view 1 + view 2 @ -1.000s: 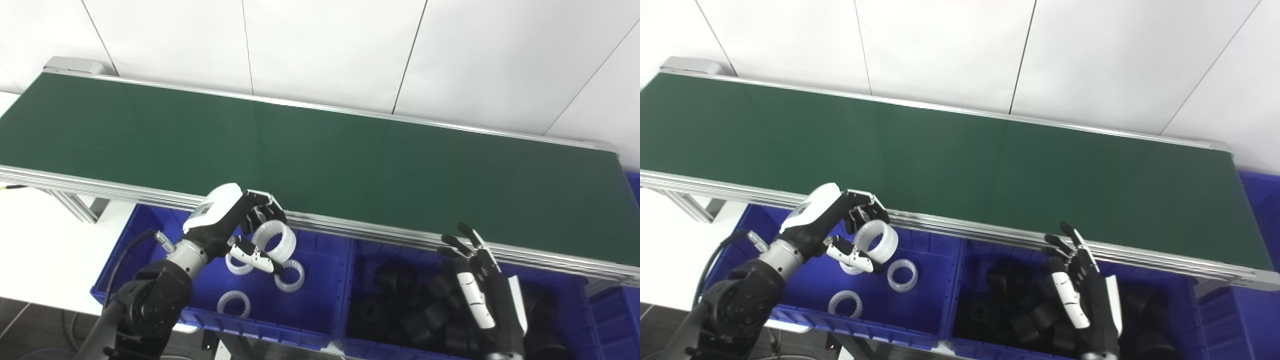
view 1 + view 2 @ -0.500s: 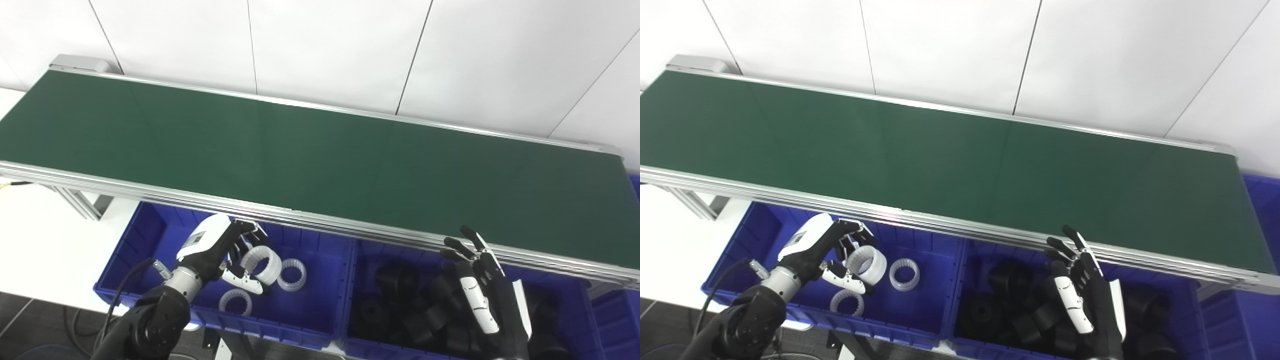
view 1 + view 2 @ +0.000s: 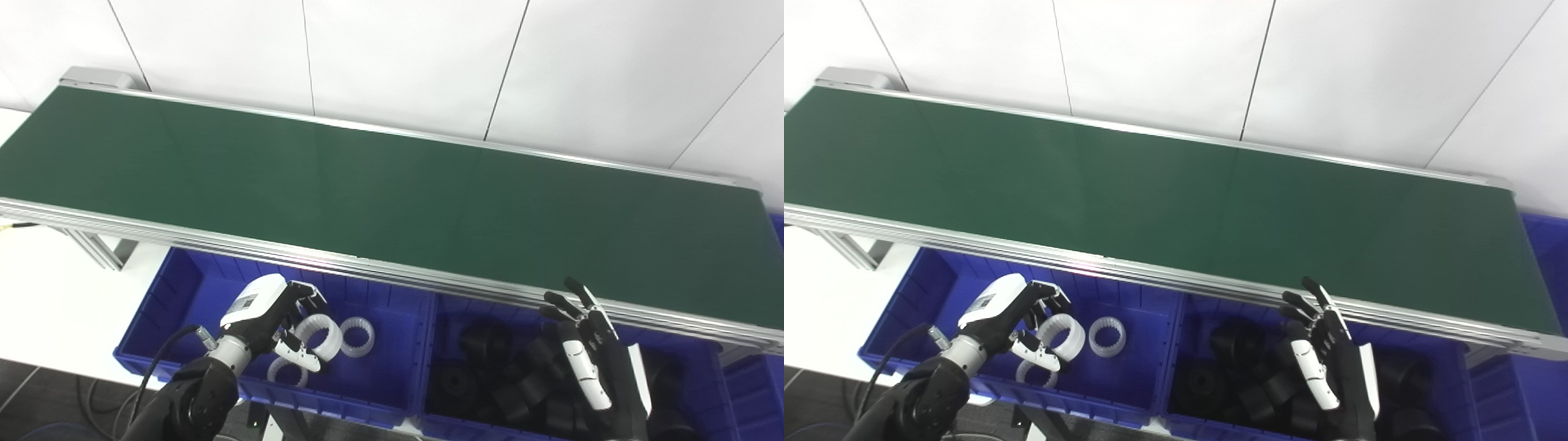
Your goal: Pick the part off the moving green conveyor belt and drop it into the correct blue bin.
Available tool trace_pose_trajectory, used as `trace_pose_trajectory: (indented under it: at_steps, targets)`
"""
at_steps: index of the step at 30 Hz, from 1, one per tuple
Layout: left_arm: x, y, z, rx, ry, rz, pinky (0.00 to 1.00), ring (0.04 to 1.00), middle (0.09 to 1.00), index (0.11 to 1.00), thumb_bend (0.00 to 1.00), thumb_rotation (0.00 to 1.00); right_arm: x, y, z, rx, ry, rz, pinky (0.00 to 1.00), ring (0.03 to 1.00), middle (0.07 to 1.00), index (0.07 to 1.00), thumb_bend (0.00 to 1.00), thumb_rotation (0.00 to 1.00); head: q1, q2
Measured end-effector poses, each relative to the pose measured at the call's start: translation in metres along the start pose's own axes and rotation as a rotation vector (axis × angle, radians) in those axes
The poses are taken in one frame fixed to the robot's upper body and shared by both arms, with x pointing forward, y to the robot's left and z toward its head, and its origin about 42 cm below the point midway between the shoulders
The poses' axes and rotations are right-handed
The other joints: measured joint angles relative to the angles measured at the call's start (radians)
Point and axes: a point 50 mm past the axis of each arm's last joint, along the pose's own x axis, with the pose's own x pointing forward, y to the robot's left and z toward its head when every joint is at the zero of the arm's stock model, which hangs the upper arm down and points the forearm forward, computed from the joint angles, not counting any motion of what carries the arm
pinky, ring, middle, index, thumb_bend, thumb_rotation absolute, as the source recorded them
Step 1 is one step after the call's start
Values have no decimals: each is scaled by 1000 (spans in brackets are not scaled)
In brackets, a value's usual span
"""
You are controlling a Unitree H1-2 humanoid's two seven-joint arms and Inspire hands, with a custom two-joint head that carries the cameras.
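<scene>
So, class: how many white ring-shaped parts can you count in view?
3. One is held in the left hand over the left blue bin: the held ring. A second ring lies just right of it; a third ring lies below the fingers, partly hidden. More may be concealed.

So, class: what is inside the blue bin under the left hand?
The left bin holds white toothed rings: one lies free, another shows partly under the left hand, which grips a third. Anything beneath the hand is hidden.

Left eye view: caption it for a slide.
Left hand lowers a white ring into the left blue bin; right hand waits open.
</scene>
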Motion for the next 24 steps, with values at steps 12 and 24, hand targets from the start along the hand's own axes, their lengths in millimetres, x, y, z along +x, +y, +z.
trace_pose_trajectory:
  at_steps: [12, 24]
  targets:
    - [-6, 10, 10, -24, 38, -9, 796, 909, 971, 940, 769, 29, 0, 0, 0, -1, 1, 0, 685, 746, 792, 894, 505, 708, -2, -9]
    - [-8, 12, 12, -54, 44, -22, 774, 902, 967, 966, 788, 109, -1, 0, 0, -1, 2, 0, 685, 748, 796, 897, 506, 706, -9, -21]
